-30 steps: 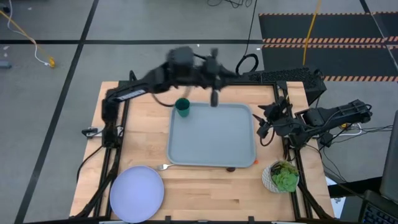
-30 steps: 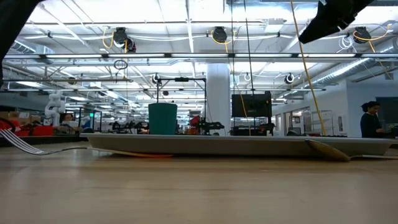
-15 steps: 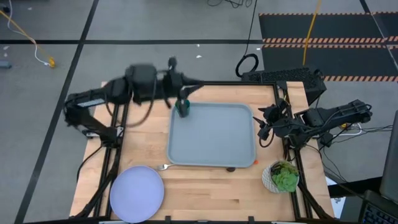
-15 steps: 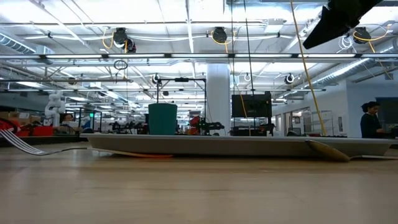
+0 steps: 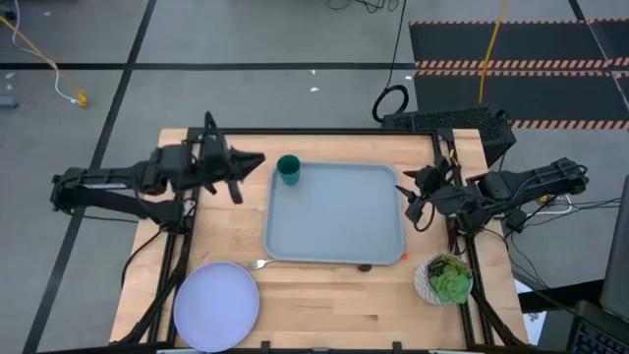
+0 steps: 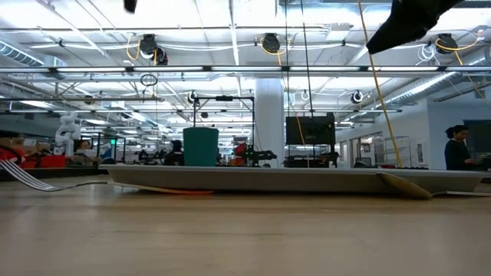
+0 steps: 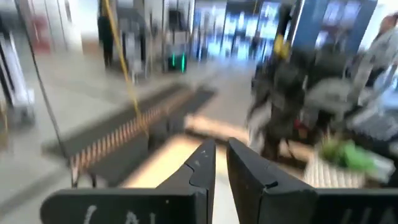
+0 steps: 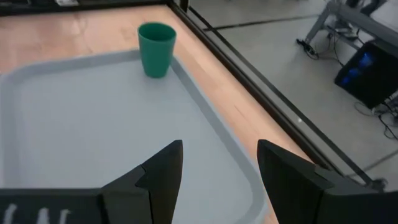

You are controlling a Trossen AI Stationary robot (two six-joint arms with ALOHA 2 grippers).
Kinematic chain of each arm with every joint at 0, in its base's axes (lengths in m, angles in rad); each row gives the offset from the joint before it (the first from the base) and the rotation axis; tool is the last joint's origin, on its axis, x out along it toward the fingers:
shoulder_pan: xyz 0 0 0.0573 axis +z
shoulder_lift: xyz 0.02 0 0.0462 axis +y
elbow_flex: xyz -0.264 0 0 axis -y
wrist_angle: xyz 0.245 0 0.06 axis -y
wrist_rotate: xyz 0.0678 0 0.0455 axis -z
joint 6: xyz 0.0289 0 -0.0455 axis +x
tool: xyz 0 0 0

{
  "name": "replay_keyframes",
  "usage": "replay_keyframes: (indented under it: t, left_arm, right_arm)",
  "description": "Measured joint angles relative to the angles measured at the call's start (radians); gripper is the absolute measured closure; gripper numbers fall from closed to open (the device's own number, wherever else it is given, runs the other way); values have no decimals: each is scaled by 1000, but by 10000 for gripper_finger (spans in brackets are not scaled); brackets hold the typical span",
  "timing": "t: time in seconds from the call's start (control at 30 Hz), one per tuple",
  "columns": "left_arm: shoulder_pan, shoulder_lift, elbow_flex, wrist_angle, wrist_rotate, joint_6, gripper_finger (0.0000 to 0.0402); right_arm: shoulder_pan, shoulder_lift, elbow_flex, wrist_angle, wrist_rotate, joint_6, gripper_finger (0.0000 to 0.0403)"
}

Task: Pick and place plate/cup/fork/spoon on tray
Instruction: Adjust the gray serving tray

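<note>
The cup (image 5: 288, 169) stands upright in the far left corner of the tray (image 5: 339, 221), right by the rim. Nothing is touching it. The tray lies flat in the middle of the tabletop (image 5: 324, 305), a bit toward the right side. The fork (image 5: 257, 264) lies on the wood just outside the tray's near left corner, with its tines pointing left. The spoon (image 5: 378, 264) peeks out at the tray's near edge, close to the near right corner, and only a bit of dark and orange shows there. The plate (image 5: 216, 306) sits at the near left corner of the tabletop, well apart from the tray. A white bowl of green leaves (image 5: 444, 278) sits near the near right corner of the tabletop. The left gripper (image 5: 236, 174) hangs over the far left part of the tabletop, just beside the tray's left edge and near the cup. Its two fingers (image 7: 200, 167) are almost together, with only a thin gap, and it holds nothing. The right gripper (image 5: 405, 200) waits at the right edge of the tray. Its fingers (image 8: 161, 168) are about half open, and it holds nothing too. In the right wrist view, the cup shows at the tray's corner ahead of it.
</note>
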Motion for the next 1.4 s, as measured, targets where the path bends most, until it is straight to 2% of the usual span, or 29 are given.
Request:
replay_keyframes:
  t: [0.13,0.43,0.6,0.87,1.0,1.07,1.2,1.3,1.4]
  left_arm:
    - [-35,14,-8,-230,0,-120,360]
    - [-110,43,-5,-487,-20,-274,360]
    - [-142,87,-4,-556,74,-325,360]
    - [-212,235,-4,-668,224,-399,360]
    - [-239,325,-4,-776,239,-443,360]
    - [-245,354,-4,-793,233,-448,360]
    - [-249,376,-4,-794,174,-465,360]
    - [-248,373,-4,-793,114,-467,360]
    - [-248,357,-4,-794,95,-463,360]
  right_arm:
    - [0,0,0,34,0,-36,204]
    - [0,0,0,46,-1,-112,204]
    - [-1,0,-1,87,2,-214,204]
    - [-2,0,-1,299,2,-434,204]
    - [-12,2,-1,335,-7,-468,204]
    - [-30,13,-1,292,-52,-469,204]
    - [-94,62,-1,94,-94,-415,204]
    - [-183,122,6,-35,-174,-373,204]
    - [-273,186,11,-65,-259,-395,204]
